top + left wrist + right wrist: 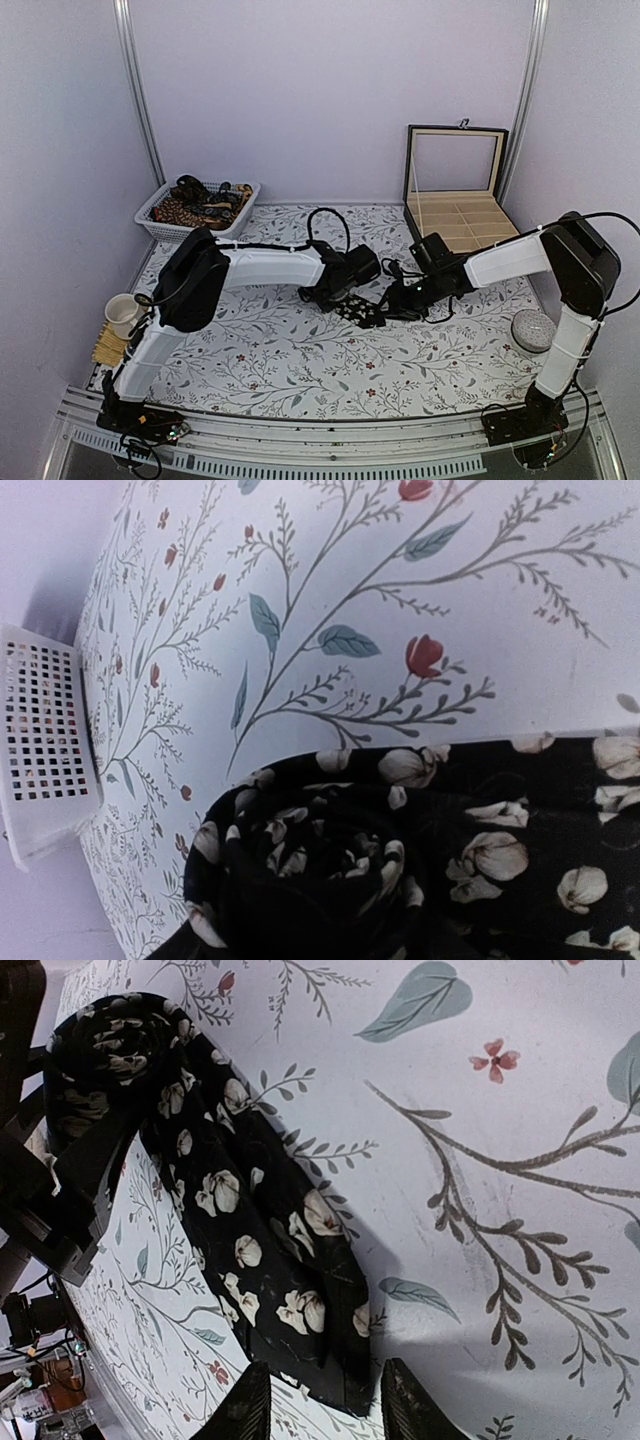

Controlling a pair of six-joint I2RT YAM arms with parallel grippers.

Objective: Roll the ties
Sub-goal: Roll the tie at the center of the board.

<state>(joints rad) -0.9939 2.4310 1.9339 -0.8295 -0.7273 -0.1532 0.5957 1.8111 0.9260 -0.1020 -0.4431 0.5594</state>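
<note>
A black tie with pale flowers (362, 313) lies mid-table. One end is wound into a roll (320, 870) that fills the bottom of the left wrist view, and the roll (100, 1045) sits far left in the right wrist view. The unrolled tail (260, 1230) runs toward my right gripper (325, 1368). That gripper is open, and the tie's tip lies between its fingertips (252, 1400) without being pinched. My left gripper (343, 297) is at the roll, with its dark body (45, 1190) beside it. Its fingers are hidden, so its grip is unclear. More ties (200, 208) are piled in the basket.
The white mesh basket (240, 200) stands at the back left, and its wall (45, 730) shows in the left wrist view. An open compartment box (455, 215) is at the back right. A cup (122, 312) stands at the left edge, and a grey round object (532, 330) at the right.
</note>
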